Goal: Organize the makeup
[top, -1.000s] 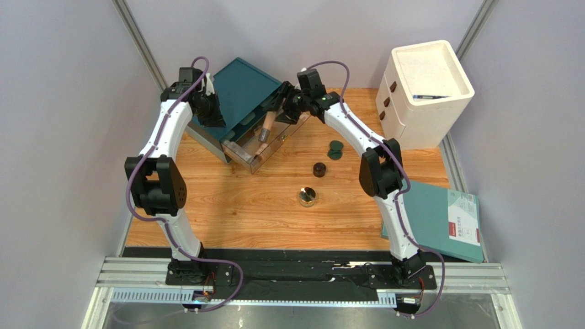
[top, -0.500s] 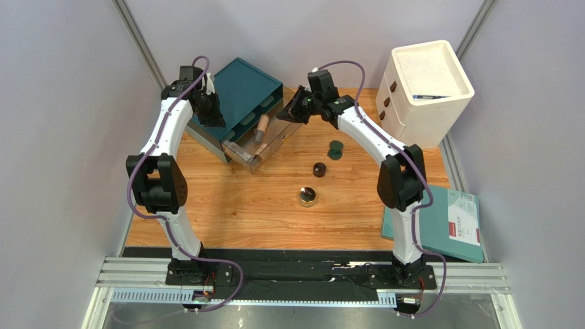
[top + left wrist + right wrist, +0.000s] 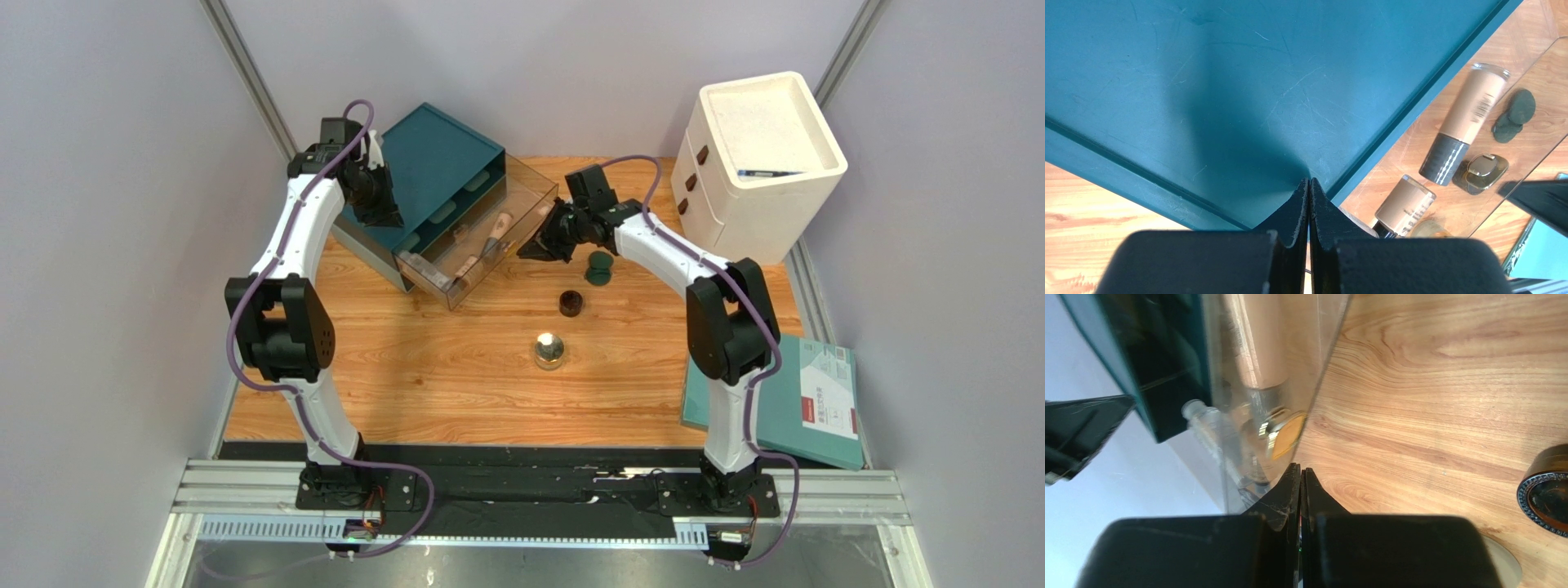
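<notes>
Change vs a second ago — right pincer (image 3: 530,251) is out of the clear drawer (image 3: 530,194). Then it hung open over it with the beige tube (image 3: 497,229) tilted up on end; now its fingers are pressed together on nothing, just right of the drawer wall, low over the table (image 3: 429,368). Tube lies flat in the drawer, left of that pincer. Left pincer (image 3: 380,211) unmoved — fingers together, tips on the teal box (image 3: 436,153) lid, gripping nothing.

Counts: seven makeup items. Four in the drawer, left of the right pincer: tube, beige bottle (image 3: 1404,205), gold-and-orange item, clear bottle (image 3: 1206,424) (blurred through the wall). Three loose on the table: green piece (image 3: 599,266) just right of it, brown jar (image 3: 570,303) near it toward the bases, gold compact (image 3: 548,352) farther that way. One white cabinet (image 3: 761,159), three brown handles, well right.

Materials: tube matte, grey cap; beige bottle black-capped; jar round, dark, beaded rim; compact round, shiny metal; drawer see-through plastic; box lid scuffed; table wood grain.
</notes>
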You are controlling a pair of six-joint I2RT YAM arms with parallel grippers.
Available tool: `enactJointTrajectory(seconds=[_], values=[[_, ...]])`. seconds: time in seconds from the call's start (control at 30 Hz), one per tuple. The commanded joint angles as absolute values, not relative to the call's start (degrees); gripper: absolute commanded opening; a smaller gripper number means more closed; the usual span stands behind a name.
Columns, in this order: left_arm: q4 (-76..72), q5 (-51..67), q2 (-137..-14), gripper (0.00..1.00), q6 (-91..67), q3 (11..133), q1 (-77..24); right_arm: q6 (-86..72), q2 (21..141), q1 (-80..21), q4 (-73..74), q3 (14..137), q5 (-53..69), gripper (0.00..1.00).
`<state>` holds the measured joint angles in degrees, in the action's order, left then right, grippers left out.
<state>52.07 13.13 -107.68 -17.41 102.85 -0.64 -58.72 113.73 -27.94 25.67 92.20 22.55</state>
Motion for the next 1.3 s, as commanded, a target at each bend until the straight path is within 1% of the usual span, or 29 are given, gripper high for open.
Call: enactJointTrajectory(seconds=[0.0, 0.13, 0.2, 0.43, 0.73, 0.93, 1.07, 1.27], values=[[57.5, 10.9, -110.9, 0.00, -15.7, 101.9, -0.4, -59.8, 118.0, -28.0, 25.8, 97.0, 25.6, 0.00], [57.6, 10.5, -110.8, 0.00, -15.6, 101.9, -0.4, -59.4, 122.6, -28.1, 26.8, 102.2, 26.5, 0.00], [57.7, 10.5, -110.8, 0.00, -15.6, 101.9, 1.0, -59.5, 125.2, -28.0, 27.1, 105.8, 26.9, 0.00], [57.9, 10.6, -110.7, 0.00, -15.6, 101.8, 1.0, -62.7, 133.1, -28.4, 26.1, 118.6, 29.0, 0.00], [58.6, 10.2, -110.7, 0.00, -15.3, 101.7, 1.0, -69.6, 144.0, -31.4, 20.1, 133.4, 32.5, 0.00], [59.1, 10.1, -111.1, 0.00, -15.2, 101.8, 1.0, -75.2, 149.0, -33.2, 12.0, 135.3, 33.1, 0.00], [59.4, 9.8, -111.1, 0.00, -14.9, 102.0, 0.9, -75.9, 151.6, -33.4, 10.6, 138.2, 33.5, 0.00], [59.9, 9.3, -111.4, 0.00, -14.8, 102.4, 1.0, -77.5, 152.3, -33.4, 6.7, 139.4, 32.6, 0.00]])
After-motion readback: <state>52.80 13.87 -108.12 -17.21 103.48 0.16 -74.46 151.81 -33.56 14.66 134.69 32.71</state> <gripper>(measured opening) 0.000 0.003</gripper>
